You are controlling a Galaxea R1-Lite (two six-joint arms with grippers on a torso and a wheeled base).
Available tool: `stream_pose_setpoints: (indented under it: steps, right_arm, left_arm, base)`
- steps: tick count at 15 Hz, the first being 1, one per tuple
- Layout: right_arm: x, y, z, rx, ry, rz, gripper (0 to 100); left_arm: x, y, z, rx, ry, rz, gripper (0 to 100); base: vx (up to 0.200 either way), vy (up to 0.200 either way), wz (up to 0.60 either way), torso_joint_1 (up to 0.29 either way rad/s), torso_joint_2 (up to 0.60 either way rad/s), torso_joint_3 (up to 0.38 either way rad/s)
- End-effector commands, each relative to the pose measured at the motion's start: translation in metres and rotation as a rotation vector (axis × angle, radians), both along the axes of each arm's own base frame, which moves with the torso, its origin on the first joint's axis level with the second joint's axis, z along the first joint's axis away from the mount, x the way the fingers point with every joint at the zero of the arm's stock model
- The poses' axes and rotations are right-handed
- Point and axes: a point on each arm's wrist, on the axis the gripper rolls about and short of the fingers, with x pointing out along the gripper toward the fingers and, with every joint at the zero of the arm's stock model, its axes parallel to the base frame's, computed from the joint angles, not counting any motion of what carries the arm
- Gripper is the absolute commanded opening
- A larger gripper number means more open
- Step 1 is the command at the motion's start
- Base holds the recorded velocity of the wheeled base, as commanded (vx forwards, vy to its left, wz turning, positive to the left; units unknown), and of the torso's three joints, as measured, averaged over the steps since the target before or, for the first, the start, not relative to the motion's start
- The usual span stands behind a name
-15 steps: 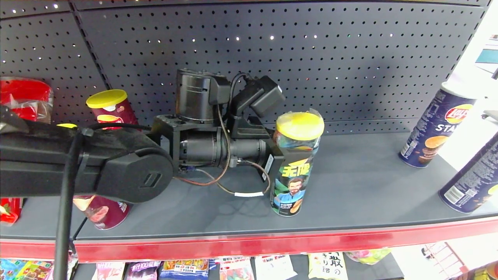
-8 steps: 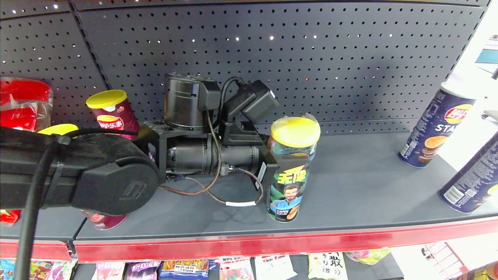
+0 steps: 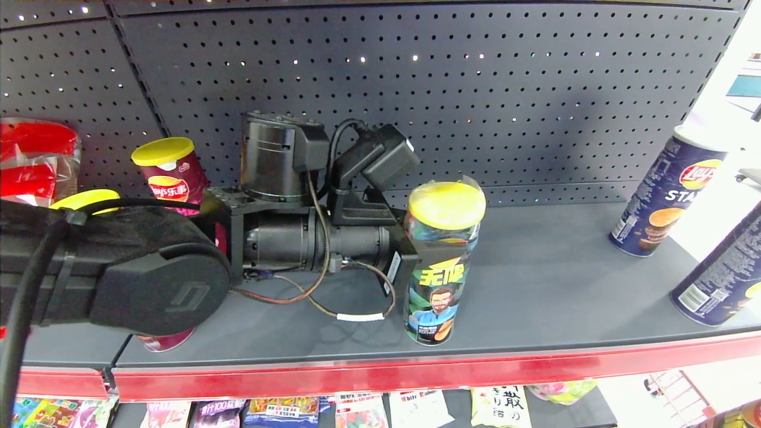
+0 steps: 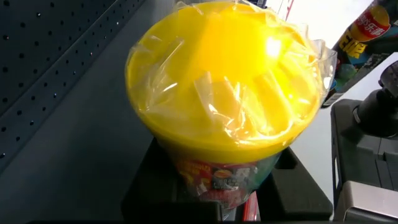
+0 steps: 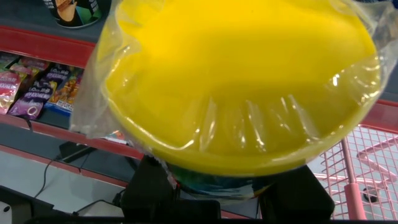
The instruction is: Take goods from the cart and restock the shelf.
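Toward the left, maroon crisp cans with yellow lids (image 3: 169, 172) stood one at the back and one near the front, which probably explains why the left claw (image 3: 429, 257) came in sideways. It was clamped round the upper part of a green-and-blue crisp can with a film-wrapped yellow lid (image 3: 445, 279), held nearly upright near the front edge of the grey shelf (image 3: 565, 279); whether its base touched was unclear. Right of it stood dark blue cans (image 3: 666, 190), while the right claw (image 5: 217, 199) gripped a second yellow-lidded can (image 5: 242, 81) out in front, seemingly next for stocking.

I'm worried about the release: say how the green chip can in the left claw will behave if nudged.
Tall and narrow, the chip can probably tips easily. Round, so it likely rolls once down. Loose film over its lid may feel slippery.
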Motion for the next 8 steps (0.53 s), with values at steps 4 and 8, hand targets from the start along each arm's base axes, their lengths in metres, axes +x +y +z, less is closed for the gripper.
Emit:
stream_pose_setpoints:
  steps: [4, 8]
  right_arm:
    - [0.0000, 0.0000, -0.0001, 0.000, 0.000, 0.000, 0]
    - [0.0000, 0.0000, -0.0001, 0.000, 0.000, 0.000, 0]
  left_arm:
    - [-0.0011, 0.0012, -0.0022, 0.006, 0.006, -0.001, 0]
    - [-0.0024, 0.0001, -0.0013, 0.003, 0.007, -0.008, 0]
  base:
    - [0.000, 0.000, 0.00, 0.000, 0.00, 0.000]
    - [0.000, 0.000, 0.00, 0.000, 0.00, 0.000]
